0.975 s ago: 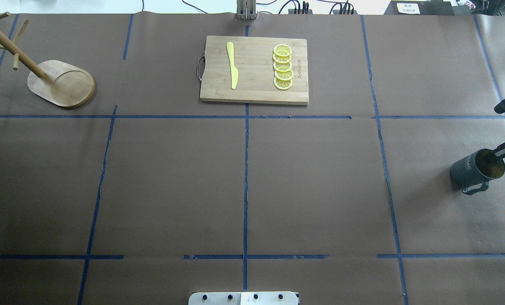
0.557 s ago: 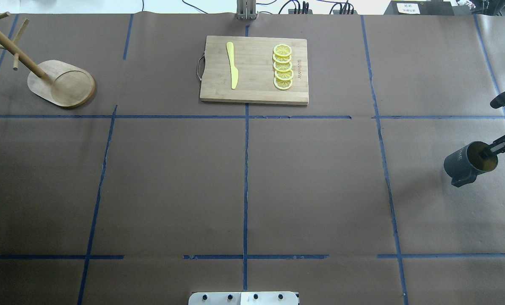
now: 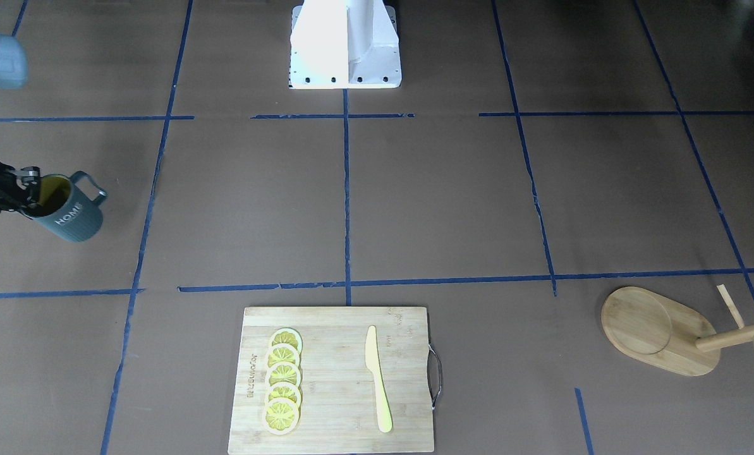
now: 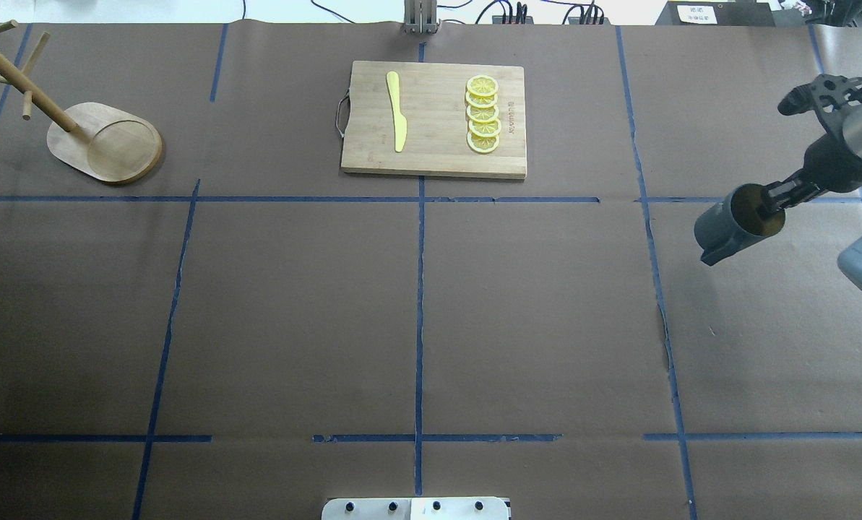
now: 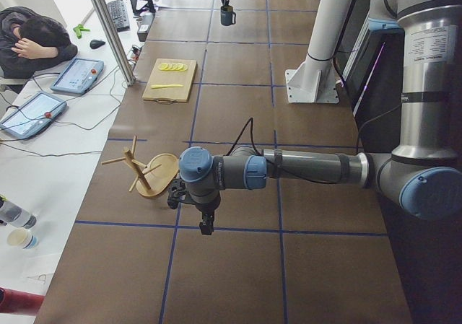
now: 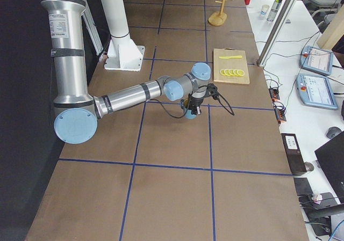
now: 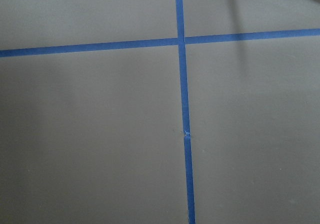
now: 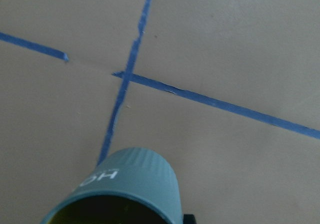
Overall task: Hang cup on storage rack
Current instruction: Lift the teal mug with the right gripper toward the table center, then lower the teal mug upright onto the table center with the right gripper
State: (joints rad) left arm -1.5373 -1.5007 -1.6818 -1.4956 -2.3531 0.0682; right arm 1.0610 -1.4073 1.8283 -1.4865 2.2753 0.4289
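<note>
Front-facing: the right gripper [image 3: 26, 189], partly cut off at the edge, pinches the cup [image 3: 67, 213] by its rim with 1 finger inside. The cup is tilted, mouth toward the gripper, handle toward the robot.
Overhead: the storage rack [image 4: 105, 141] stands far left, its pegs cropped.
Left view: I cannot tell how the left gripper [image 5: 206, 226] stands, open or closed; it points straight down, well above the table.

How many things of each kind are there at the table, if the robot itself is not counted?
1 cup
1 rack
1 cutting board
1 knife
5 lemon slices
Total: 9
</note>
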